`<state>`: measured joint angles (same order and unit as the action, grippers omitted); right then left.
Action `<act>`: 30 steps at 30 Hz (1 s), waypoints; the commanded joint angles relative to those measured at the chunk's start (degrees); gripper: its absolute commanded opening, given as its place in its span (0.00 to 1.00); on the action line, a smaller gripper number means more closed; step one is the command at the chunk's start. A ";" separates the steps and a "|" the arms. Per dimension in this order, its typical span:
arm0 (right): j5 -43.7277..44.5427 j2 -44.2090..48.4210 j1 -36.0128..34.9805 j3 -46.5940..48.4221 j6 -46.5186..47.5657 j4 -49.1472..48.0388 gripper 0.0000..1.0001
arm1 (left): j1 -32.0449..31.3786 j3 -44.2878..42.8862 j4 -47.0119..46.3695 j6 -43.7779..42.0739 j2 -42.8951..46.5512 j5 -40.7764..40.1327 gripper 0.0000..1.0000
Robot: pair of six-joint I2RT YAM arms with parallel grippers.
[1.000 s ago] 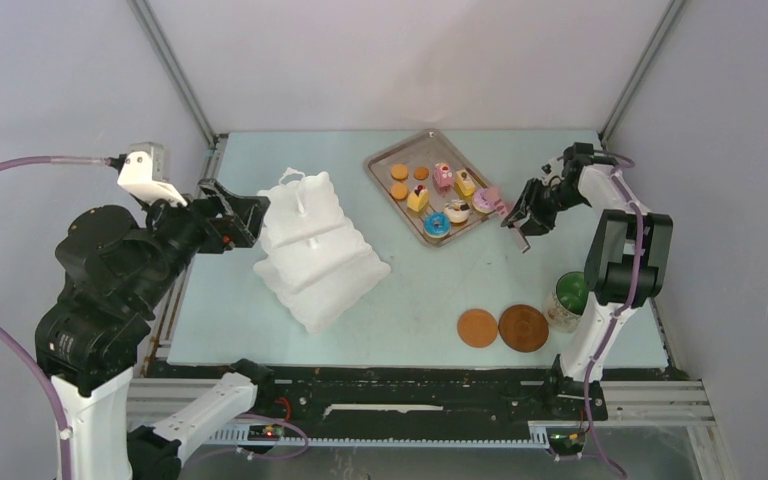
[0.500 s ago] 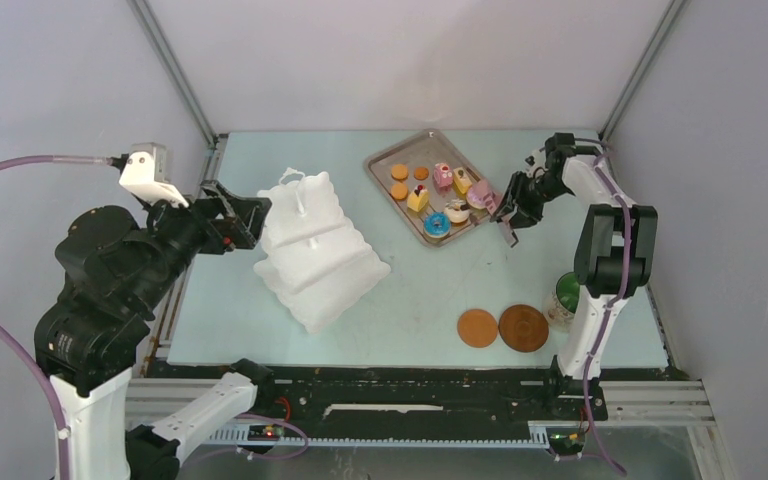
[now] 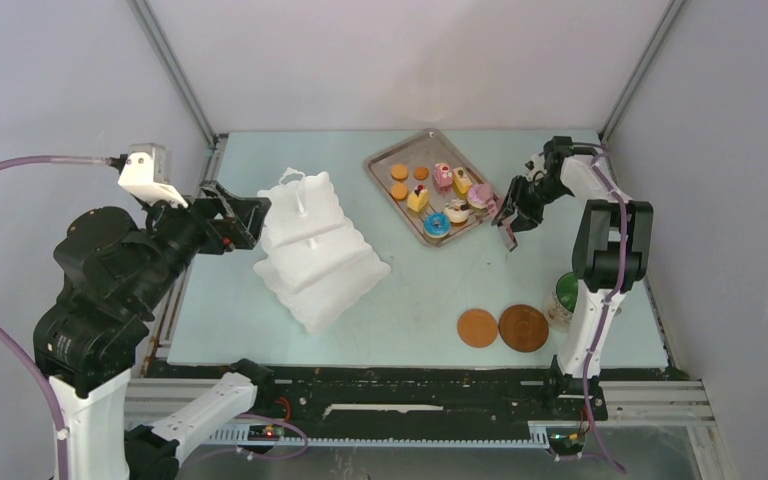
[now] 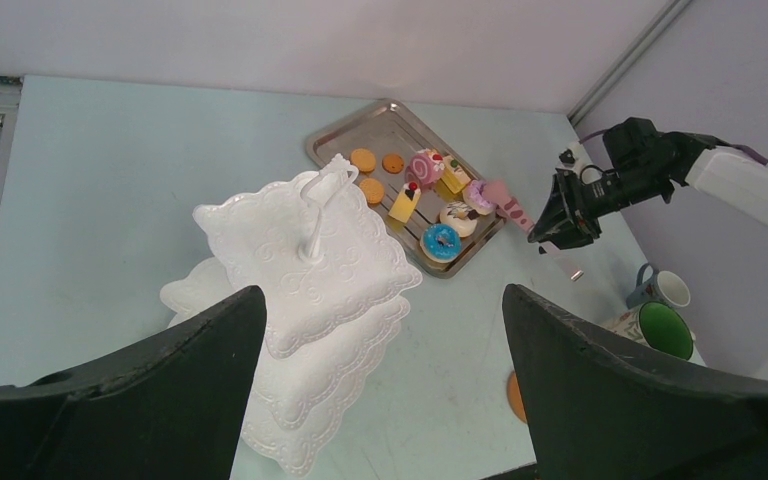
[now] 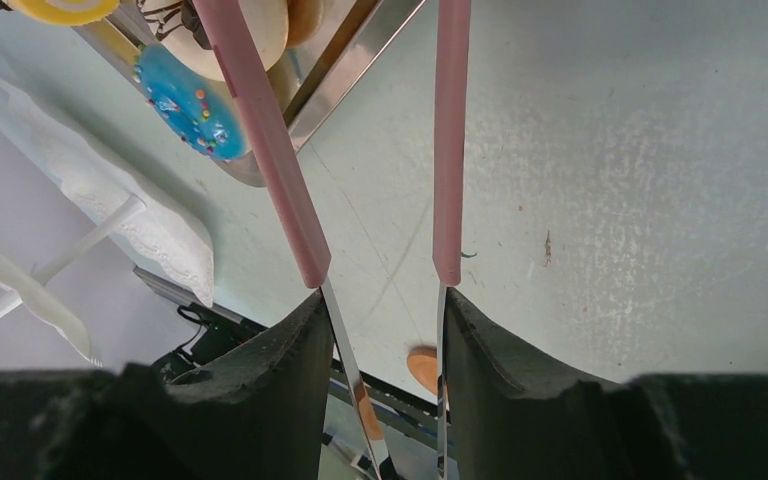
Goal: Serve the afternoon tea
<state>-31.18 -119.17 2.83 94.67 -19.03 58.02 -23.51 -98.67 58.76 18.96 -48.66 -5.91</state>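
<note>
One white three-tier stand (image 3: 312, 250), one silver tray (image 4: 355, 132), one pair of pink tongs (image 5: 260, 140). Three orange biscuits (image 4: 363, 159); two doughnuts (image 4: 441, 240), one blue and one pink; what look like four cake slices (image 4: 405, 203), though they crowd together. Two brown coasters (image 3: 523, 327), one green-lined mug (image 4: 665, 330), one small white cup (image 4: 670, 288).

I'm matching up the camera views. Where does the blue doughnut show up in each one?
Top external: blue doughnut at the silver tray's near corner.
Left wrist: right of centre, same tray corner.
Right wrist: upper left, left of the pink tongs.
Shared landmark: the silver tray, whose rim shows there too.
</note>
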 commanded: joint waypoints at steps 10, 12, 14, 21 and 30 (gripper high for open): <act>-4.33 -3.21 0.73 3.87 -0.80 -0.18 0.41 | -0.40 -0.38 -1.96 -1.22 -0.03 -0.68 0.95; -4.64 -2.90 0.85 3.87 -0.76 -0.11 0.36 | -0.44 -0.25 -1.96 -1.21 -0.04 -0.72 0.95; -4.99 -2.21 1.07 3.60 -0.71 -0.10 0.28 | -0.41 -0.29 -1.86 -1.21 -0.05 -0.94 0.95; -7.84 0.35 2.40 2.45 -0.63 -0.63 0.05 | -0.40 -0.29 -1.83 -0.90 -0.16 -0.42 0.95; -9.89 4.72 3.76 -0.72 -0.39 -2.61 0.00 | -0.40 -0.28 -1.74 -0.16 0.06 0.61 0.95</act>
<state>-38.46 -118.61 6.02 94.45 -19.38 56.69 -23.51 -98.67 58.39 19.00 -48.69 -5.85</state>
